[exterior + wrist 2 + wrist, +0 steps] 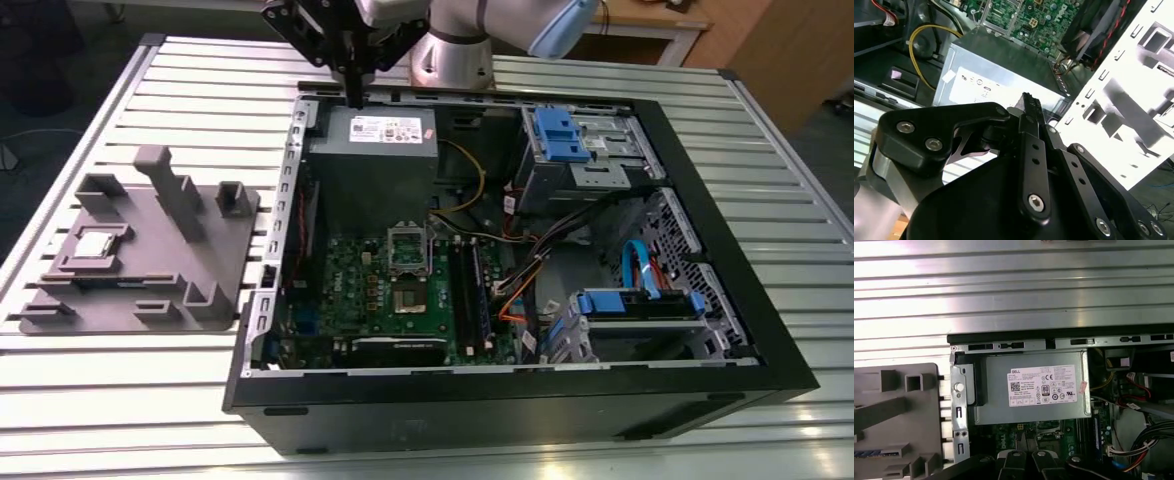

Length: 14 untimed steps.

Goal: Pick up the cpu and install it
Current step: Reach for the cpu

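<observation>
cpu (100, 243) lies flat in a shallow square recess of the grey tray (150, 302), towards the tray's end at the exterior view's left. Pale metal top faces up. Nothing touches it. The tray sits on the slatted metal worktop (147, 400), just beside the open computer case (534, 405), on the case's side at the exterior view's left; upright posts and slots stand on the tray around the chip.

Inside the case: green board (380, 300) with its silvery socket frame (407, 250) near the middle, well apart from the cpu. Grey labelled power supply box (374, 150) fills the far corner; yellow cable (467, 180) runs beside it, blue drive brackets (558, 135) further to the exterior view's right.

pincer (355, 92) hangs from the arm (461, 45) above the far rim of the case, over the edge of the power supply box, well apart from the tray. Its fingers are drawn together to one narrow tip with nothing between them; the second wrist view shows the same black tip (1031, 106) over the box's label. Whether the tip touches the case rim cannot be told from these angles. In the first wrist view the box (1029, 390) lies straight below the camera, with the tray (894, 415) alongside.
</observation>
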Each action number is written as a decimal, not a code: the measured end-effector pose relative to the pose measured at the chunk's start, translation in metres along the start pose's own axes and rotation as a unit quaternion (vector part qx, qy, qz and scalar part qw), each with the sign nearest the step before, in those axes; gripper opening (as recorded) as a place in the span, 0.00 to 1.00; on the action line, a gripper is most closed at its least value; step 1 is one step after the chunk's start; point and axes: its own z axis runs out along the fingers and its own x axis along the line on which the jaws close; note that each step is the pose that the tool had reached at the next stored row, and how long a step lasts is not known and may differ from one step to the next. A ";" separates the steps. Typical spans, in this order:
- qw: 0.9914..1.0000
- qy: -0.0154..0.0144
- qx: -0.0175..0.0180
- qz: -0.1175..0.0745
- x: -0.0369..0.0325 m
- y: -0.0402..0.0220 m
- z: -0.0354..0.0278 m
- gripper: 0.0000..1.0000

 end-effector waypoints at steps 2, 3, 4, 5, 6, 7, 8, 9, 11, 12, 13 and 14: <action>1.000 0.000 0.000 0.000 0.0031 -0.0003 -0.0001 0.10; 1.000 0.000 0.000 0.000 0.0047 -0.0004 -0.0001 0.10; 1.000 -0.001 0.000 0.000 0.0065 -0.0005 -0.0002 0.10; 1.000 -0.001 0.000 0.000 0.0083 -0.0006 -0.0002 0.10; 1.000 -0.001 0.000 0.000 0.0101 -0.0008 -0.0003 0.10; 1.000 -0.001 0.000 0.000 0.0118 -0.0009 -0.0003 0.10; 1.000 -0.001 0.000 0.000 0.0136 -0.0010 -0.0003 0.10; 1.000 -0.001 0.000 0.000 0.0153 -0.0012 -0.0004 0.10; 1.000 -0.001 0.000 0.000 0.0185 -0.0014 -0.0005 0.10; 1.000 -0.002 0.000 0.000 0.0201 -0.0015 -0.0006 0.10; 1.000 -0.002 0.000 0.000 0.0217 -0.0016 -0.0006 0.10; 1.000 -0.002 0.000 0.000 0.0233 -0.0018 -0.0006 0.10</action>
